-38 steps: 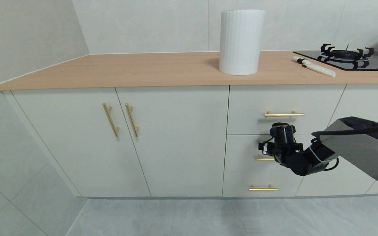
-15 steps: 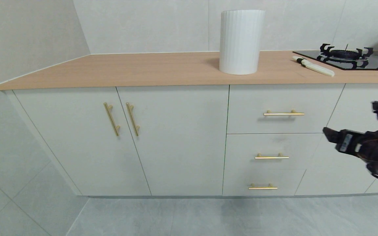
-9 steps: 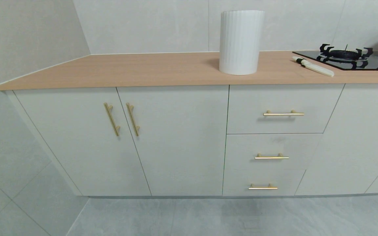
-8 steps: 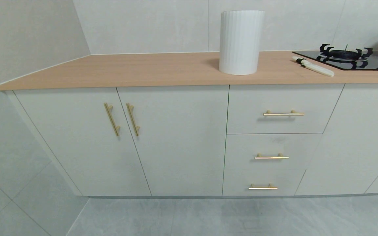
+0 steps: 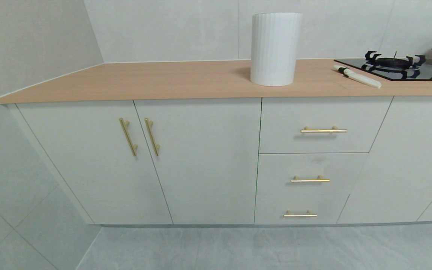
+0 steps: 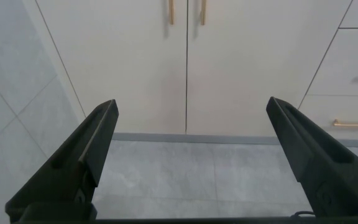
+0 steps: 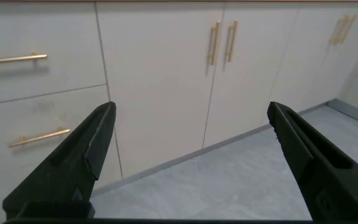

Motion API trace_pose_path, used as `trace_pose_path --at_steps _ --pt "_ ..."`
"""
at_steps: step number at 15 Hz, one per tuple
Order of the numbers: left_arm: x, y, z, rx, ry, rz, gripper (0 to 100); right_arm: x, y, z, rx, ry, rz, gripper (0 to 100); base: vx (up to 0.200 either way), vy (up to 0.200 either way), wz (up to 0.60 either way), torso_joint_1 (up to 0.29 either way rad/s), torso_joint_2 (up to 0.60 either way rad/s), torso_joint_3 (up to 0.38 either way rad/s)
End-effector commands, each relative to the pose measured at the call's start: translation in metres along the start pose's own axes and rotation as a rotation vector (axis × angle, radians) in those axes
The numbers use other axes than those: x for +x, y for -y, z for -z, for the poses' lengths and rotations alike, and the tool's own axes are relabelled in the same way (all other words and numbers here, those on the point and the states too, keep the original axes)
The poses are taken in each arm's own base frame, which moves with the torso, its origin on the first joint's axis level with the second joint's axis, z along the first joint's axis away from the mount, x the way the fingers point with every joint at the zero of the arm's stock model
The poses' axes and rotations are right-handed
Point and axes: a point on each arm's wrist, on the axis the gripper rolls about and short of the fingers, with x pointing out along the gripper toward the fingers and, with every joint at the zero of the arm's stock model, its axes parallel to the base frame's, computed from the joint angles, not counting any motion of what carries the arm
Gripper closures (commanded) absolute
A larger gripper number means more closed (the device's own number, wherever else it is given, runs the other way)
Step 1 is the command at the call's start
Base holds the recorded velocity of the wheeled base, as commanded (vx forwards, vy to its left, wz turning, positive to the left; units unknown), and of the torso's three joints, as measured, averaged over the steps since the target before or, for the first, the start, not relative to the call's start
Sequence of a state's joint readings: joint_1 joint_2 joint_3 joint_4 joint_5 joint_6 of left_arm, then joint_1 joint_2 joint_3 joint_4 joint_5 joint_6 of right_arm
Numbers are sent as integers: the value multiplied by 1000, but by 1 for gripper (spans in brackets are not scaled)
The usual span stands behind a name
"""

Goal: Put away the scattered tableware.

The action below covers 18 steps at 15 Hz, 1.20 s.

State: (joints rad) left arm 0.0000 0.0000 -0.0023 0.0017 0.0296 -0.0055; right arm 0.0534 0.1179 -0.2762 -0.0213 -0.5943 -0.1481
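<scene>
A white knife (image 5: pixel 357 76) with a dark band lies on the wooden countertop (image 5: pixel 163 80), just left of the hob. A tall white ribbed holder (image 5: pixel 275 48) stands upright on the counter to the knife's left. My left gripper (image 6: pixel 188 134) hangs low and open, facing the double cabinet doors and the floor, nothing between its fingers. My right gripper (image 7: pixel 188 134) is also open and empty, low in front of the drawers (image 7: pixel 30 93) and cabinet doors.
A black gas hob (image 5: pixel 403 65) with pan supports sits at the counter's right end, a dark pot at its far edge. Below are two cabinet doors (image 5: pixel 137 157) with gold handles and three shut drawers (image 5: pixel 313 150). Grey tiled floor lies in front.
The right arm, which was at the middle drawer's handle, has drawn back to the right and left the head view. All the drawers stand shut. The camera has barely shifted.
</scene>
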Motion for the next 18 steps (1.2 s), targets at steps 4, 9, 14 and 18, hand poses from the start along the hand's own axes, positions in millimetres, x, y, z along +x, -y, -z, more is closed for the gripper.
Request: trace_pose_path --at_steps 4,9,14,18 --pt "0 0 0 -1 -1 -1 0 -7 -5 42 -9 -14 0 0 0 0 0 0 0 0" --pt "0 0 0 -1 1 0 0 -3 -21 73 -26 -64 -396 0 0 0 0 0 0 0" --pt "0 0 0 10 -1 -1 0 -6 -26 78 64 -125 -605 0 0 0 0 0 0 0" --pt "0 0 0 -2 -1 -1 0 -6 -26 78 65 -124 -600 0 0 0 0 0 0 0"
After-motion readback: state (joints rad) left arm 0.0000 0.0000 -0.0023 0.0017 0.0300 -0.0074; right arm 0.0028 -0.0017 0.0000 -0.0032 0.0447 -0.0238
